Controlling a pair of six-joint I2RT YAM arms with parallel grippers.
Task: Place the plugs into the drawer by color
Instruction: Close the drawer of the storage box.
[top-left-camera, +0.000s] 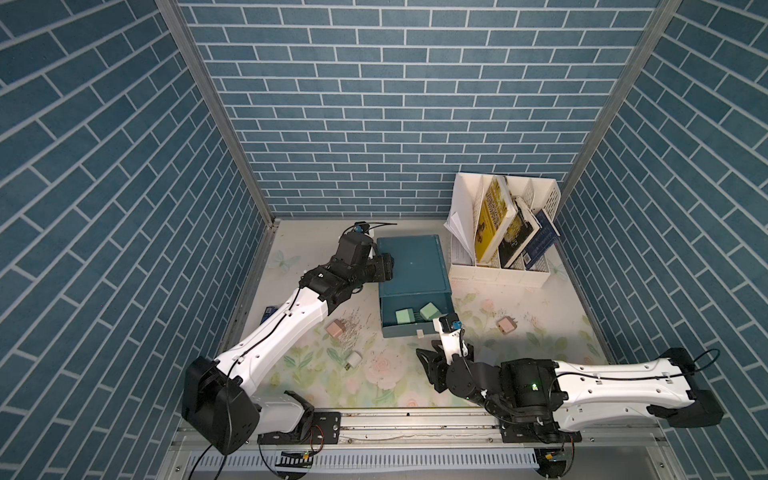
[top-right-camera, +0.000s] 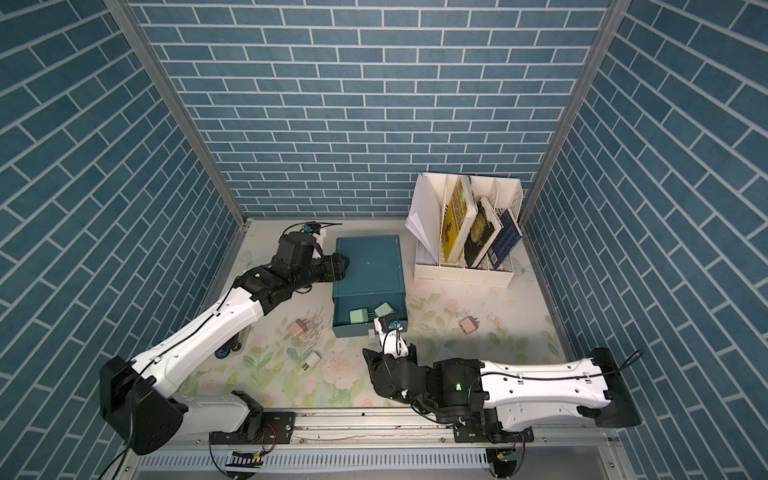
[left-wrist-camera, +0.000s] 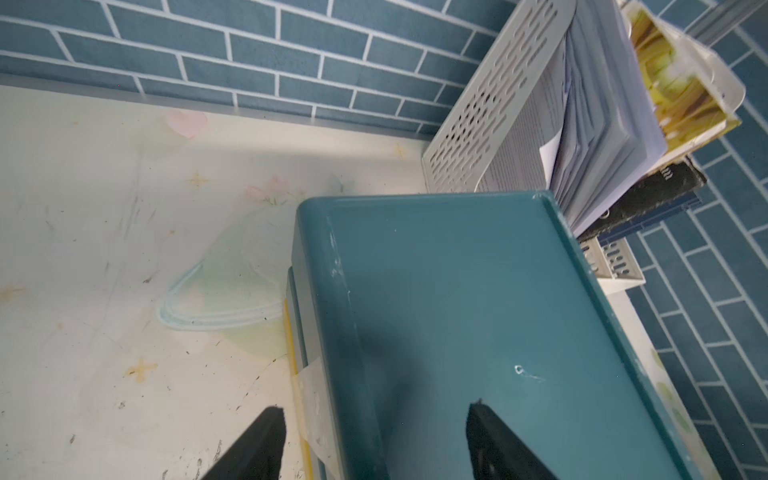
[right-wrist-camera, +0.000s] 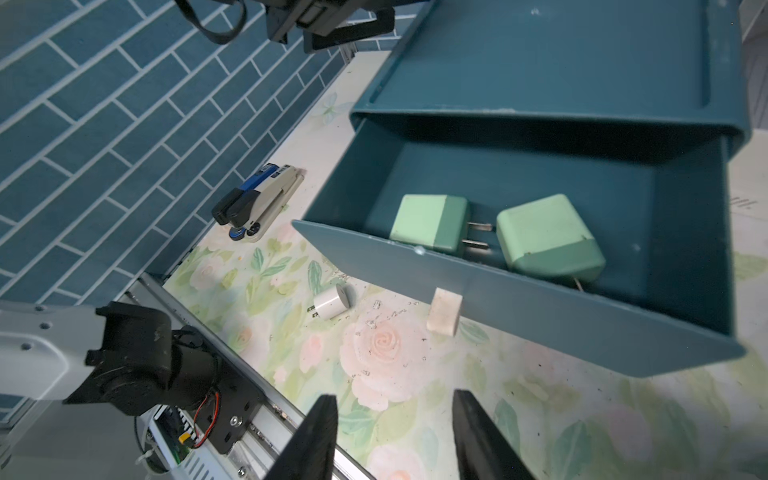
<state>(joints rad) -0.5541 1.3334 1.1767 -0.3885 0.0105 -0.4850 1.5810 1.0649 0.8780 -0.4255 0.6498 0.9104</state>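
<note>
The teal drawer (top-left-camera: 413, 266) (left-wrist-camera: 478, 299) has its bottom tier pulled out, and two mint green plugs (top-left-camera: 403, 318) (top-left-camera: 429, 311) (right-wrist-camera: 428, 222) (right-wrist-camera: 544, 235) lie in it. Out on the floral mat lie a pink plug (top-left-camera: 334, 329) to the left, another pink plug (top-left-camera: 506, 325) to the right, and a white plug (top-left-camera: 354, 359) (right-wrist-camera: 330, 306) in front. My left gripper (left-wrist-camera: 374, 411) (top-left-camera: 388, 268) is open, its fingers straddling the cabinet's top left edge. Just in front of the pulled-out tier, my right gripper (right-wrist-camera: 395, 397) (top-left-camera: 428, 361) hangs open and empty over the mat.
A white slotted book rack (top-left-camera: 494, 274) (left-wrist-camera: 490, 95) with leaning books stands at the back right, close beside the cabinet. A blue-and-black gadget (right-wrist-camera: 257, 203) (top-left-camera: 269, 313) lies by the left wall. The tier's white pull tab (right-wrist-camera: 444, 311) juts forward. Brick-pattern walls enclose three sides.
</note>
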